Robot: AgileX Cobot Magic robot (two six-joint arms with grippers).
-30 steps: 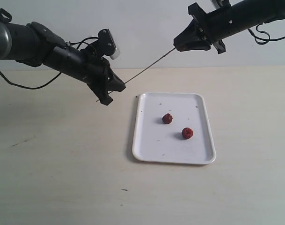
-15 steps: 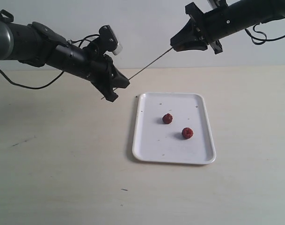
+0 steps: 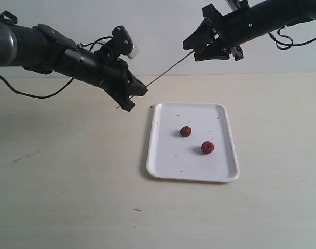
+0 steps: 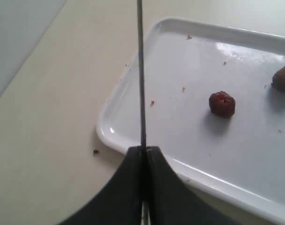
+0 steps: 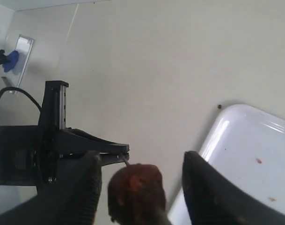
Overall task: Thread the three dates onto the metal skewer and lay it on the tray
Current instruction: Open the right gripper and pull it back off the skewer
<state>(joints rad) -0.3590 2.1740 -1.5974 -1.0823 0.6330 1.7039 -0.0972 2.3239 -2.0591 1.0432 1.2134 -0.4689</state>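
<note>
Left claw tight on thin grey skewer, red-brown date at tip.

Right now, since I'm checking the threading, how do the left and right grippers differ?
The left gripper is shut on the skewer. The right gripper is open, with its fingers apart on either side of the date on the skewer. The left gripper sits lower, near the tray's corner, and the right gripper is higher, at the skewer's raised end. Both are black.
</note>
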